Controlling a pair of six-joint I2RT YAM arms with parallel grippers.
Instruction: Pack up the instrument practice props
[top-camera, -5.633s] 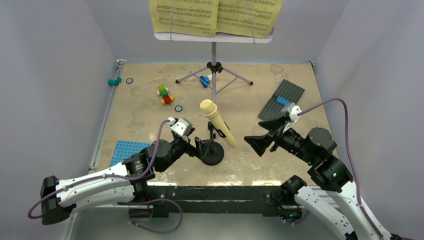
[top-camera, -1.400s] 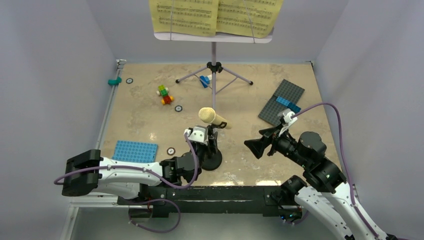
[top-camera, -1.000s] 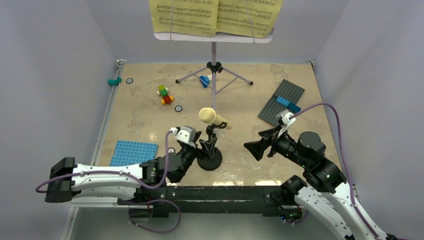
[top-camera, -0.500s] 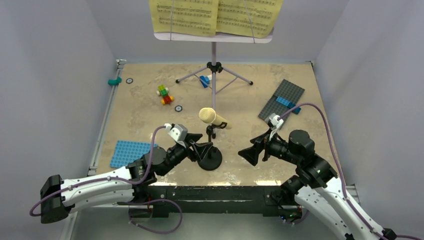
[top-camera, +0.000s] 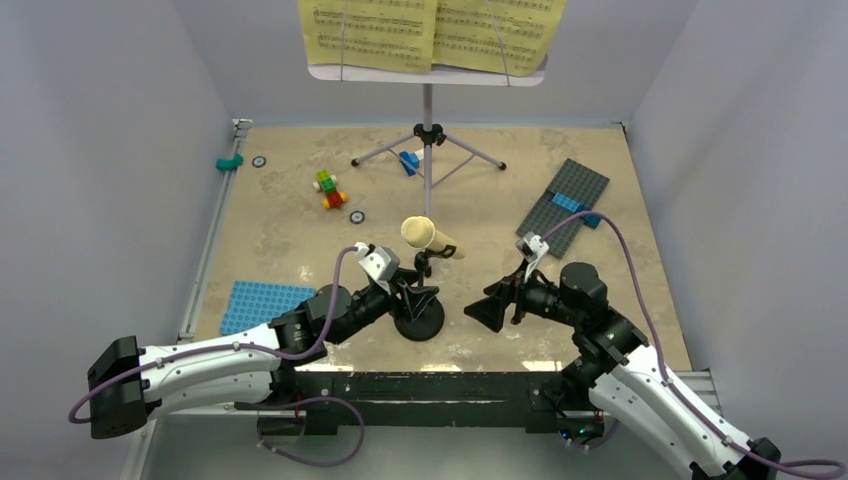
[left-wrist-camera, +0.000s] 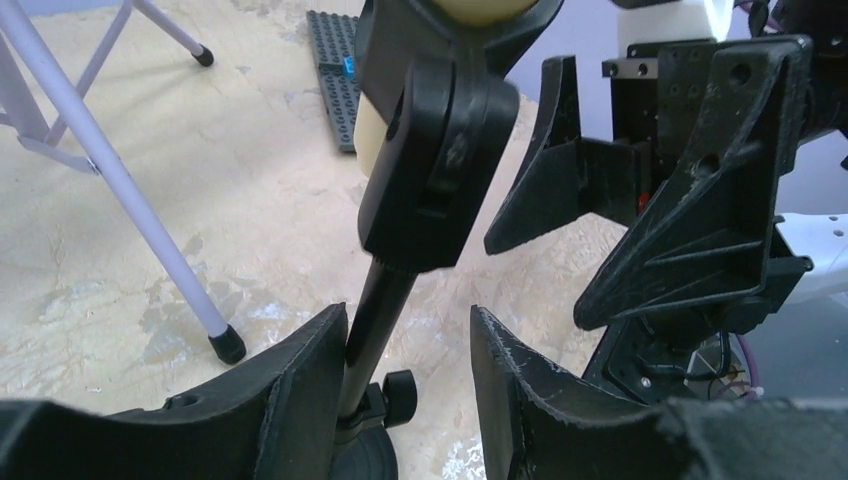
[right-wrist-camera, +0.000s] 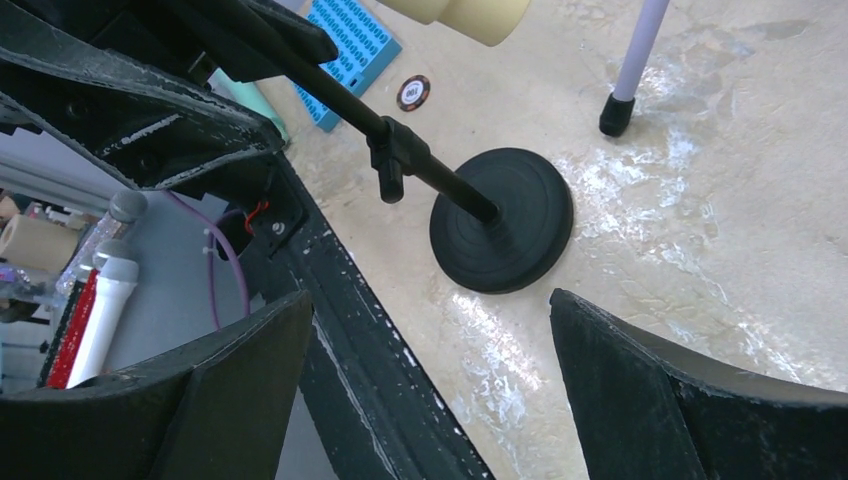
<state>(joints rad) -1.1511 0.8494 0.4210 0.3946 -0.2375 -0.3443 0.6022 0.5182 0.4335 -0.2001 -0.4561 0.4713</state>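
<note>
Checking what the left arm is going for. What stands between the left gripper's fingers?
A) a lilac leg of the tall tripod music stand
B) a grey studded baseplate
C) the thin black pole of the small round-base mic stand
C: the thin black pole rises between the parted fingers of the left gripper; the lilac leg stands aside.

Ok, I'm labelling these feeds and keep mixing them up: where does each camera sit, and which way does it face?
Top external: high behind the arm bases, facing down over the table toward the music stand; both arms show.
Left wrist: on the left gripper, facing right; its fingers flank the mic stand pole, the right gripper beyond.
Right wrist: on the right gripper, facing left and down at the mic stand base; own fingers below, left gripper upper left.
Shared: all three show the mic stand.
</note>
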